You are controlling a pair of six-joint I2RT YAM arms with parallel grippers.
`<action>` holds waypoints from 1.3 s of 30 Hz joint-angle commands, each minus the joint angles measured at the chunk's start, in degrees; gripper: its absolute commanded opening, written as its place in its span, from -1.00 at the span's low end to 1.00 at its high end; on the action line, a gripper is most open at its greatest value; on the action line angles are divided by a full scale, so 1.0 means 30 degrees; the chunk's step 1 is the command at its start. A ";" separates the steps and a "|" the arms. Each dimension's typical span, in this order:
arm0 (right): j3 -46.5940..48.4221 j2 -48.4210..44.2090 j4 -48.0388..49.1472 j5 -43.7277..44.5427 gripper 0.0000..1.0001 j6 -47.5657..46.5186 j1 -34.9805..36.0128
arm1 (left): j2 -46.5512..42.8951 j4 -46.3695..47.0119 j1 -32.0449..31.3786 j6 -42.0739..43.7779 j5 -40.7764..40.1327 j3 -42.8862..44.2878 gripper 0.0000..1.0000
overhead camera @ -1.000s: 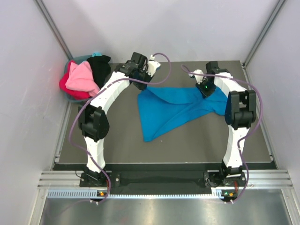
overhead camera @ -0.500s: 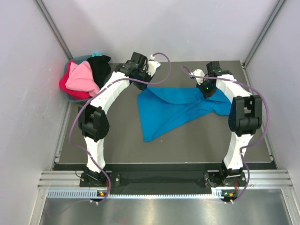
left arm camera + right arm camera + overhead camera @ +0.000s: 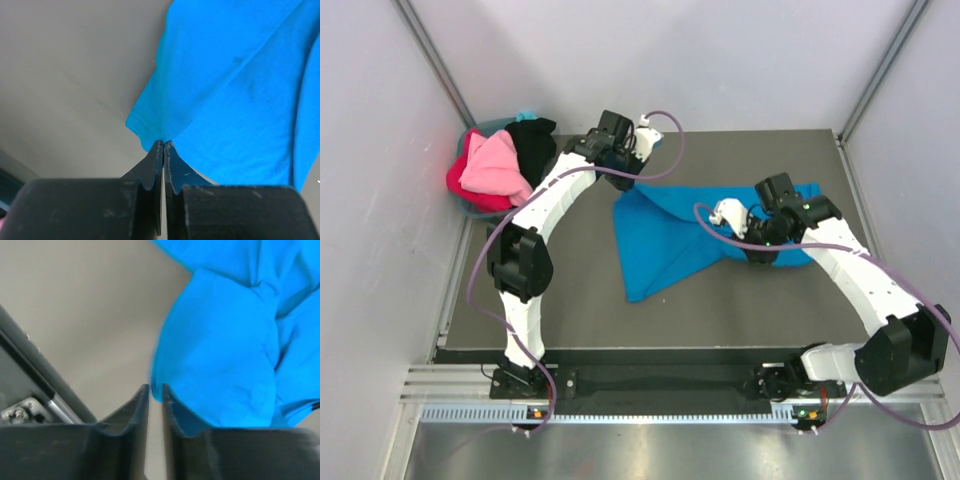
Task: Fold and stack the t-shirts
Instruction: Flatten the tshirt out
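Observation:
A bright blue t-shirt (image 3: 670,235) lies crumpled across the middle of the dark mat. My left gripper (image 3: 623,172) is shut on its far left corner, and the left wrist view shows the jaws (image 3: 164,142) pinching the hem of the blue t-shirt (image 3: 225,90). My right gripper (image 3: 760,245) is over the shirt's right part. Its jaws (image 3: 155,387) are nearly closed on an edge of the blue t-shirt (image 3: 225,350), which bunches just past them. Pink (image 3: 495,165), red (image 3: 460,182) and black (image 3: 532,145) t-shirts are heaped at the far left.
The heap sits in a teal basket (image 3: 485,126) in the far left corner. The dark mat (image 3: 570,300) is ringed by white walls with metal posts. A metal rail (image 3: 650,385) with both arm bases runs along the near edge.
My right arm has swung from the far right toward the near side, pulling the shirt's right part with it. The left arm and its corner have not moved.

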 commanded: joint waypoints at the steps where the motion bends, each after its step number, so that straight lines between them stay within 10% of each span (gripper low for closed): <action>1: -0.0389 -0.1079 -0.0589 0.0570 -0.60 -0.0824 -0.0222 | -0.0021 0.0776 0.0142 -0.0183 0.0378 0.0142 -0.96; 5: 0.1277 -0.0644 0.1987 0.0398 -0.13 0.0521 -0.2504 | 0.0243 0.0689 0.0113 -0.0301 0.0524 0.0580 -0.95; 17: 0.5645 0.9107 0.3429 0.2008 -0.36 0.2224 -0.8424 | -0.0137 0.0512 0.0113 -0.0096 -0.0031 0.0494 -0.95; 39: 0.6435 1.1486 0.1581 -0.0305 -0.35 0.0407 -1.1649 | 0.0331 0.0454 0.0142 -0.0389 0.0202 0.0553 -0.94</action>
